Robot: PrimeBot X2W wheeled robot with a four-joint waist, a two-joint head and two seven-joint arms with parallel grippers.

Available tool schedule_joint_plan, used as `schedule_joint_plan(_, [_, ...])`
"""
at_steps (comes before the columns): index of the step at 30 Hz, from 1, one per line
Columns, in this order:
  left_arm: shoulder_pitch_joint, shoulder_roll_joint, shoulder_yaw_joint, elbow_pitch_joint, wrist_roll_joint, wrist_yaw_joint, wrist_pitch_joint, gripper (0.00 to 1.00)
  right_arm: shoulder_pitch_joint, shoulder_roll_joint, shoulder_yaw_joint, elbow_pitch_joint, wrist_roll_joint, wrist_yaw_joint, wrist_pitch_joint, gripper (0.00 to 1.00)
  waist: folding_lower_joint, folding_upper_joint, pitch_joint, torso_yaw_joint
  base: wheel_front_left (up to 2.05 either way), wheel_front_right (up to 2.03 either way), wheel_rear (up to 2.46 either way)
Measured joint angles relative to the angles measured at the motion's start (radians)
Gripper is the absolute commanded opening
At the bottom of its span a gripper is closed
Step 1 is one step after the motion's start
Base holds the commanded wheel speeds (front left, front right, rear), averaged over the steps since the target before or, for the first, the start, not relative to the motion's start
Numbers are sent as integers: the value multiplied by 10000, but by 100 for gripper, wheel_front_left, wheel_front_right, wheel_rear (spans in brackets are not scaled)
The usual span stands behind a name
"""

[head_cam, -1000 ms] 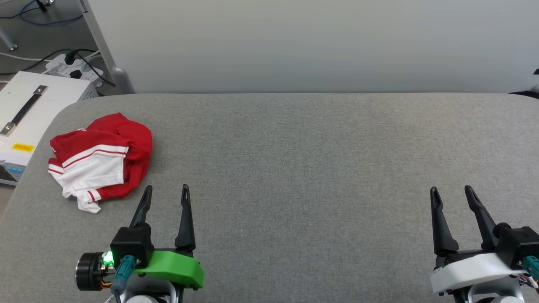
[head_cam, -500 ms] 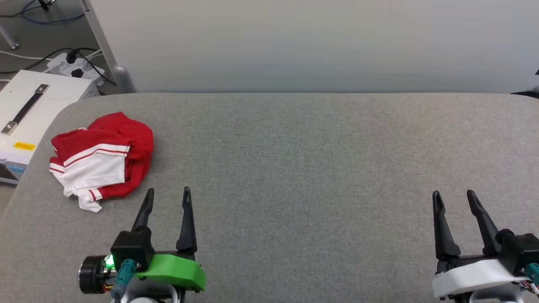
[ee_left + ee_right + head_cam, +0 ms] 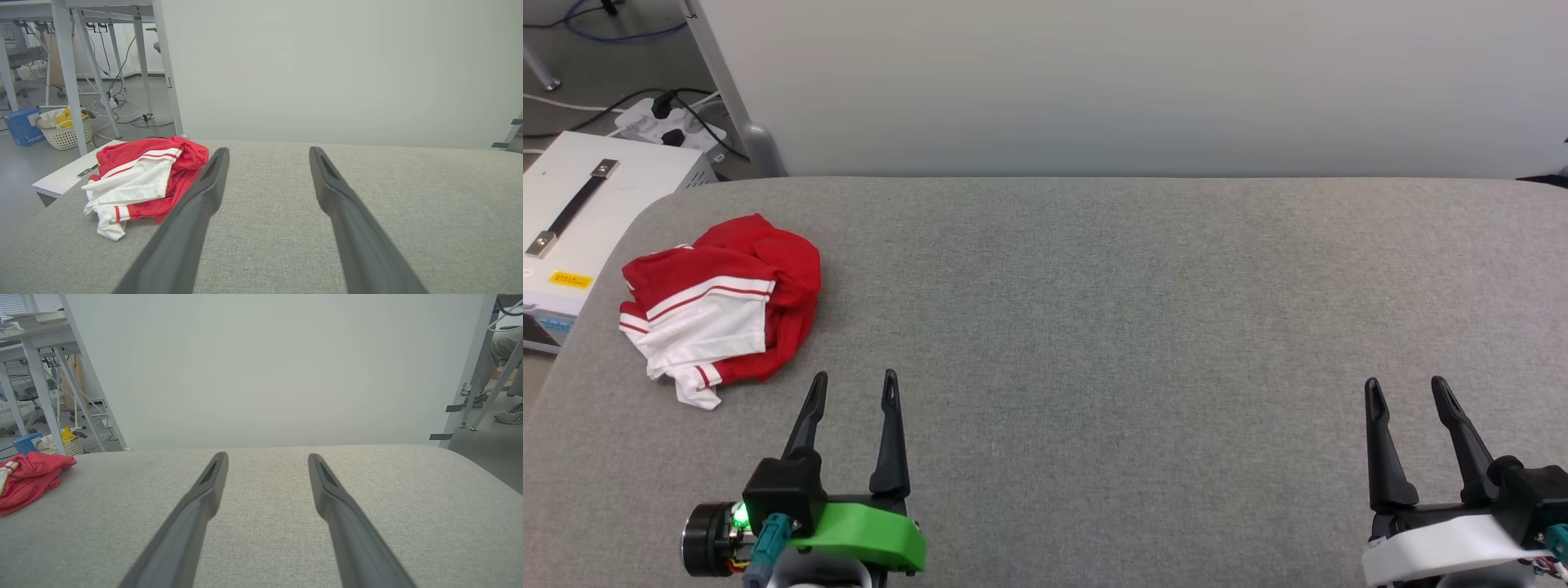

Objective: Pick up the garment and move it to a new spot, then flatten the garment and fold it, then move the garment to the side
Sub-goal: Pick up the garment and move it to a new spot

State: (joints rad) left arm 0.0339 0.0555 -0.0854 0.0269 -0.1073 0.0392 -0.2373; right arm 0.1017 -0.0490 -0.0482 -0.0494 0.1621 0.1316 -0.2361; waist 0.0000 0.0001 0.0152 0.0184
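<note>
The garment (image 3: 723,306), a red jersey with white striped sleeves, lies crumpled in a heap at the far left of the grey padded table (image 3: 1094,286). It also appears left of the fingers in the left wrist view (image 3: 143,179) and at the left edge of the right wrist view (image 3: 30,477). My left gripper (image 3: 854,380) hovers open just right of and nearer than the heap, nothing between its fingers (image 3: 204,196). Far off at the lower right, my right gripper (image 3: 1405,384) is open and empty too.
A white case with a black handle (image 3: 580,212) sits beside the table's left end, with a power strip and cables (image 3: 666,122) behind it. A pale partition (image 3: 1094,82) backs the table. A basket (image 3: 65,130) and desk legs stand on the floor beyond.
Both grippers have slid slightly lower in the head view, pulling back toward me. The garment lies as before, and both stay open.
</note>
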Motion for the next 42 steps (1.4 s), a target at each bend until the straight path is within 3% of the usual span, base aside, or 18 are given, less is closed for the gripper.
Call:
schedule_joint_plan(17, [-1, -4, 8, 79, -84, 61, -184, 100, 34, 0, 117, -36, -19, 0, -198, 100, 0, 0, 88, 470, 0, 0, 0])
schedule_joint_plan(42, [-50, -8, 918, 138, -777, 167, -186, 100, -15, 4, 454, -213, -263, 0, -207, 100, 0, 0, 455, 3502, 0, 0, 0])
